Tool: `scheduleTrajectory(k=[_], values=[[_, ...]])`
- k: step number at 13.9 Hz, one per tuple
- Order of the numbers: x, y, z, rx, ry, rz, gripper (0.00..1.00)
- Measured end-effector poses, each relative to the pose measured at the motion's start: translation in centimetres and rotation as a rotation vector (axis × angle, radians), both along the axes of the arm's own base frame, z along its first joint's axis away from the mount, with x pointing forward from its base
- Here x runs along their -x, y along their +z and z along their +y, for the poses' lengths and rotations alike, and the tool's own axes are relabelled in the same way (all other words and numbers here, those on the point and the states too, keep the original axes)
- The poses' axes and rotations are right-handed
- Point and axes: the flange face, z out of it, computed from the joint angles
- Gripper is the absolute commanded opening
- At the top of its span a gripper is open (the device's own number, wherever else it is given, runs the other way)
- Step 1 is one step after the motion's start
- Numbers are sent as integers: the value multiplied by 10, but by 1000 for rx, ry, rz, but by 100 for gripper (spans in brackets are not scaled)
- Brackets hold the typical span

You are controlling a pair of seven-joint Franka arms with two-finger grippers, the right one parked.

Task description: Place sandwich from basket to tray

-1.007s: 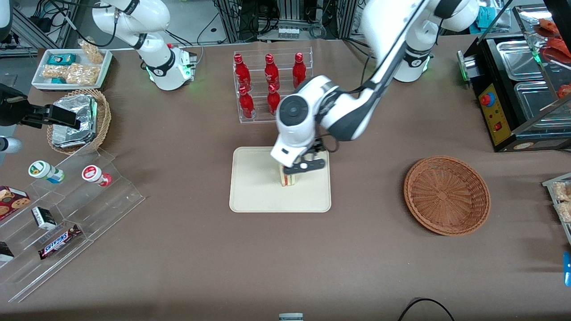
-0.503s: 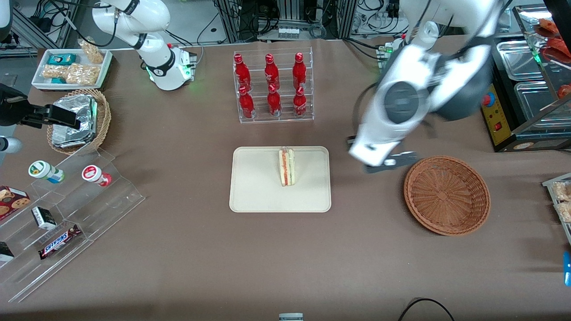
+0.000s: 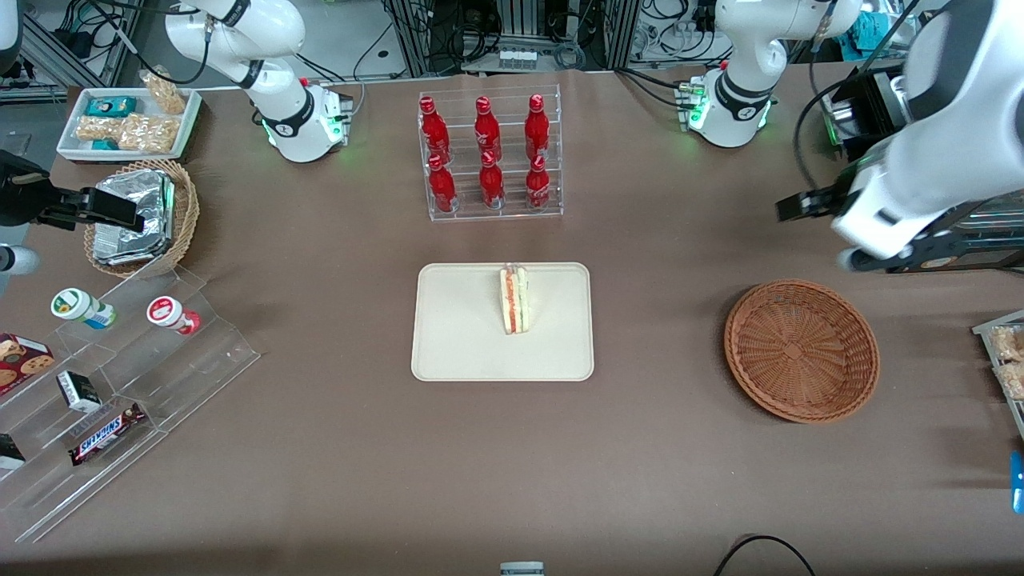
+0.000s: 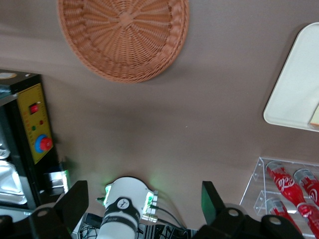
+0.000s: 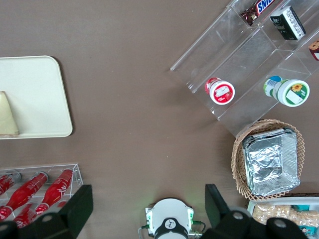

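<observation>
While the sandwich (image 3: 514, 300) stands on the tray (image 3: 456, 336), the gripper (image 3: 888, 256) hangs well apart from it, above the table near the basket (image 3: 801, 350), fingers (image 4: 75, 201) spread, holding nothing.

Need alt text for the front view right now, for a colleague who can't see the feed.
A small triangular wrapped sandwich stands on the flat cream rectangular tray at mid-table, while the wide reddish-brown wicker basket toward the working arm's end holds nothing. The left arm's gripper hangs raised, farther from the camera than the basket, fingers open and holding nothing.
</observation>
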Motion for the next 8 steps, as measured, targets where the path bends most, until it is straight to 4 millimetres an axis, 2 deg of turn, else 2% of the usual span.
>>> scheduleTrajectory(k=[2,3,8], values=[[4,29,12,4,16,-25,100],[5,38,12,6,17,-37,100],[2,36,11,4,23,-32,100]])
